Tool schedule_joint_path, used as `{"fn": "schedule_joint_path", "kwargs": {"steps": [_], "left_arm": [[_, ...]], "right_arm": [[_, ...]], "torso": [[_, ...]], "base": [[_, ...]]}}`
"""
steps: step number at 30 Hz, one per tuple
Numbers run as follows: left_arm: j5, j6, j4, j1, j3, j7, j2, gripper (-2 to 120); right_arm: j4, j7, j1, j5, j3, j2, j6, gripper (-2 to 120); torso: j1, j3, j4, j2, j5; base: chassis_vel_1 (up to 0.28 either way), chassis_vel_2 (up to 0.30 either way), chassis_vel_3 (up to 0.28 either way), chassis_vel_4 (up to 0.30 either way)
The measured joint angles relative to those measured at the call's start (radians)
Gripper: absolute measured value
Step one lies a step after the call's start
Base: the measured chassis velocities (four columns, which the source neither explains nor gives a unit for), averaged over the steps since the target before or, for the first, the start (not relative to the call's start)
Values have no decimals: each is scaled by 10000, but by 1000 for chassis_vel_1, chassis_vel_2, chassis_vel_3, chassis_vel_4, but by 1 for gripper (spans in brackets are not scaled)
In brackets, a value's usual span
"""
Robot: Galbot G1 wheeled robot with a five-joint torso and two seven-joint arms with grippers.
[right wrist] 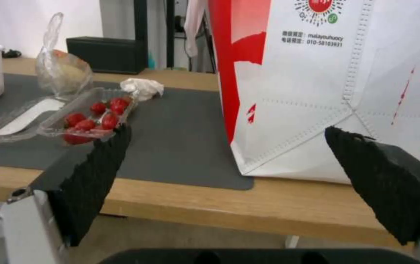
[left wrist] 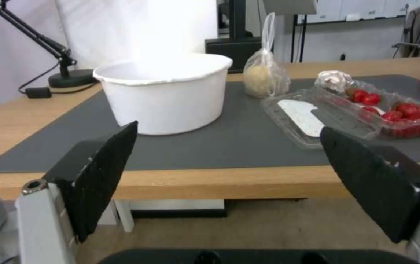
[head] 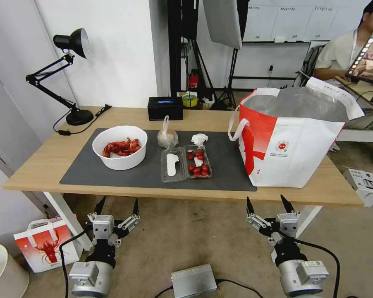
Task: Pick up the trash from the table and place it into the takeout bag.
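On the grey mat of the table (head: 37, 165) stand a white bowl of red crayfish shells (head: 120, 147) (left wrist: 164, 91), a knotted clear bag (head: 167, 136) (left wrist: 265, 75) (right wrist: 63, 71), a crumpled white tissue (head: 199, 139) (left wrist: 334, 80) (right wrist: 142, 88) and an open clear plastic box with red tomatoes (head: 186, 164) (left wrist: 361, 112) (right wrist: 90, 117). The white and red takeout bag (head: 294, 136) (right wrist: 327, 84) stands open at the table's right end. My left gripper (head: 116, 206) and right gripper (head: 268, 203) hang open in front of the table's front edge, holding nothing.
A black desk lamp (head: 70, 74) and a black rectangular box (head: 165, 108) stand along the table's back. On the floor sit a lobster-print bag (head: 46, 244), a white bin (head: 4, 271) and a grey device (head: 194, 281). A person sits at the back right.
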Motion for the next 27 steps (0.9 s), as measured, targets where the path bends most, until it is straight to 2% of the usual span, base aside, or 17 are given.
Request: {"fn": "schedule_joint_path", "kwargs": {"steps": [19,22,23,25,27], "left_arm": [[-19,2,0,-14,15,-27,15,100],[-521,309,-27,-268,305,-558,336,100],[-521,309,-27,-268,305,-558,336,100],[-1052,636,-84,-545,606,-1127,674,100],[-1933,1182,-169,-999,1115,-2046,1234,100]], "right_arm": [[0,10,21,31,-7,-46,-7,100],[0,251,272,413,-103,-515,-296,100],[0,251,272,413,-103,-515,-296,100],[8,550,579,877,-228,-1050,-658,100],[34,1004,1040,1576,-411,-1872,-1211,100]], "torso": [[0,0,0,0,0],[-1,0,0,0,0],[-1,0,0,0,0],[0,0,0,-1,2],[0,0,0,-1,1]], "base": [[0,0,0,0],[0,0,0,0],[0,0,0,0],[0,0,0,0],[0,0,0,0]]}}
